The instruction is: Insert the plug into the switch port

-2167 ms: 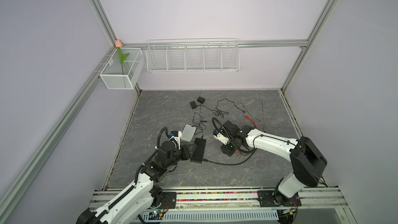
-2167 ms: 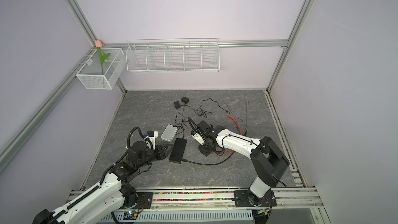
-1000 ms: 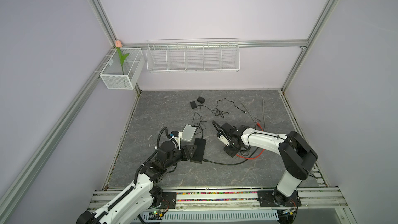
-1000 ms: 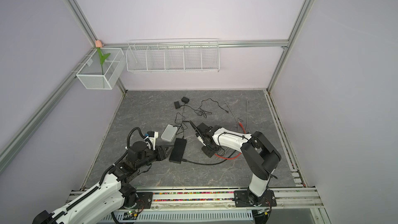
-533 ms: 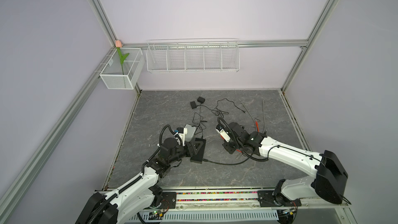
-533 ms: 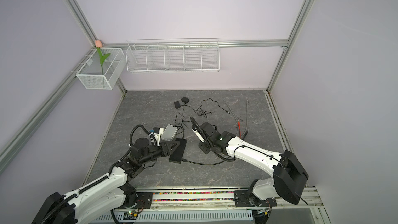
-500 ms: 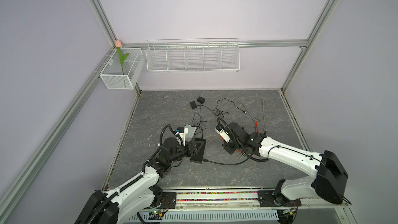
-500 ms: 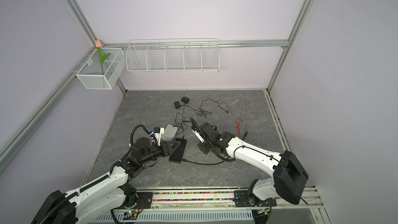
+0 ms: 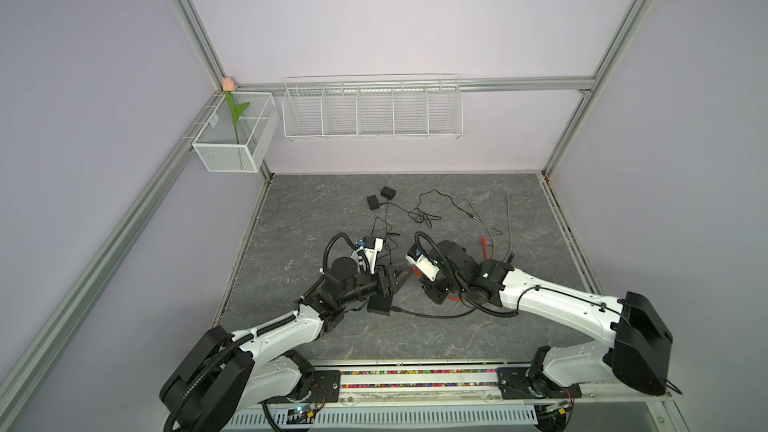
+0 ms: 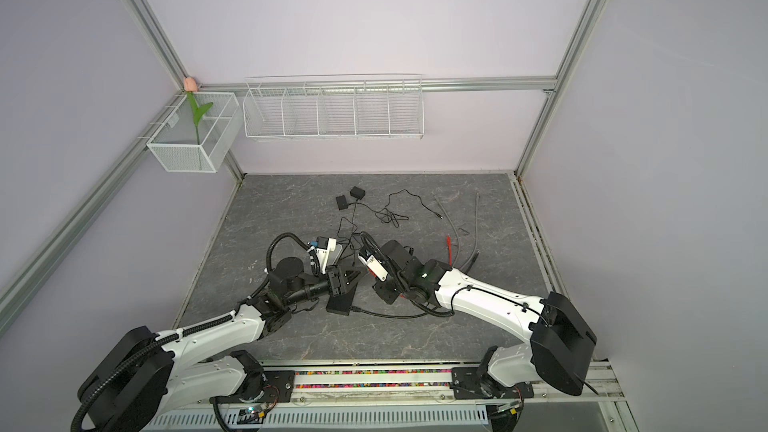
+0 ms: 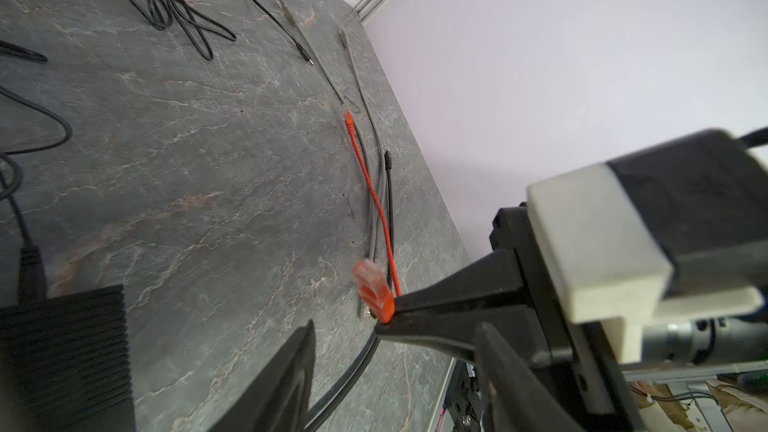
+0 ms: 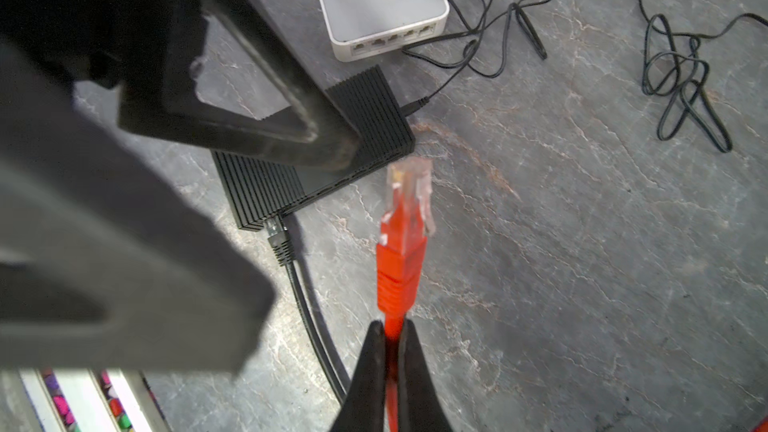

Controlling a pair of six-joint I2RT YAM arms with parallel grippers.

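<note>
In the right wrist view my right gripper (image 12: 390, 330) is shut on the orange cable just behind the clear-tipped orange plug (image 12: 405, 218). The plug hangs above the floor and points toward the black ribbed switch (image 12: 370, 110). A black cable is plugged into that switch. Beyond it lies a white switch (image 12: 380, 2) with a row of ports. My left gripper (image 11: 395, 326) is open and holds nothing. It hovers over the black switch (image 9: 380, 305), close to the plug (image 11: 374, 284), and one of its fingers (image 12: 249, 89) hides part of the switch.
Thin black cables (image 9: 424, 214) lie tangled behind the switches, with two small black adapters (image 9: 380, 197) further back. Grey cables (image 9: 494, 222) and the orange cable's far end (image 9: 483, 241) lie to the right. A wire shelf (image 9: 372, 110) hangs on the back wall.
My left arm has reached forward over the black switch and its jaws have widened. The right arm has swung its elbow out to the right, and its jaws have closed on the orange cable.
</note>
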